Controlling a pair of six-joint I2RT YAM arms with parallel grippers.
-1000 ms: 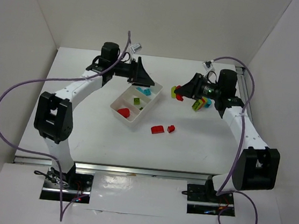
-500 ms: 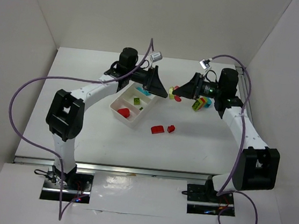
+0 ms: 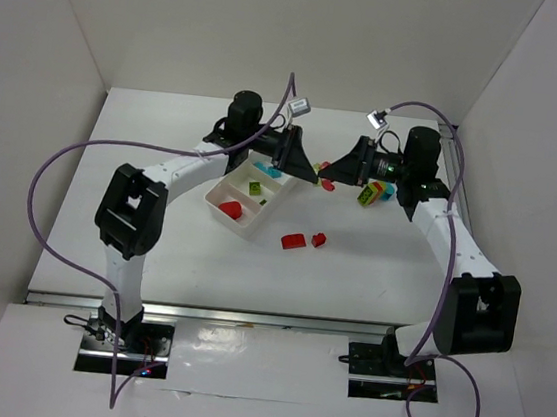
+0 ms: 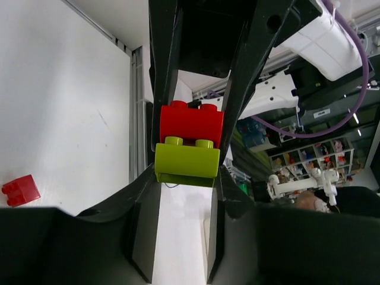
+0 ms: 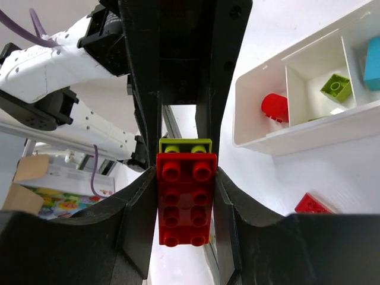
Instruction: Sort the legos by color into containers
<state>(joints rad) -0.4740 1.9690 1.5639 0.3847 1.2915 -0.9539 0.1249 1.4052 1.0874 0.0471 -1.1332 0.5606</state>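
In mid-air, right of the tray, a red lego (image 5: 184, 199) and a lime green lego (image 4: 186, 161) are joined as one stack (image 3: 324, 182). My right gripper (image 5: 185, 178) is shut on the red lego, and my left gripper (image 4: 187, 175) is shut on the green one. The two grippers (image 3: 308, 172) (image 3: 335, 171) meet tip to tip. The white tray (image 3: 277, 203) holds a cyan lego (image 3: 268, 170) in its far compartment, a green one (image 3: 256, 188) in the middle and a red one (image 3: 229, 206) in the near one. Two red legos (image 3: 293, 240) (image 3: 319, 239) lie on the table.
A multicolour stack of bricks (image 3: 374, 192) lies on the table under the right forearm. White walls close in the table at the back and both sides. Purple cables loop off both arms.
The left arm has swung right from over the tray to the right gripper's stack, and its jaws have shut on the green lego. The right arm has barely moved.
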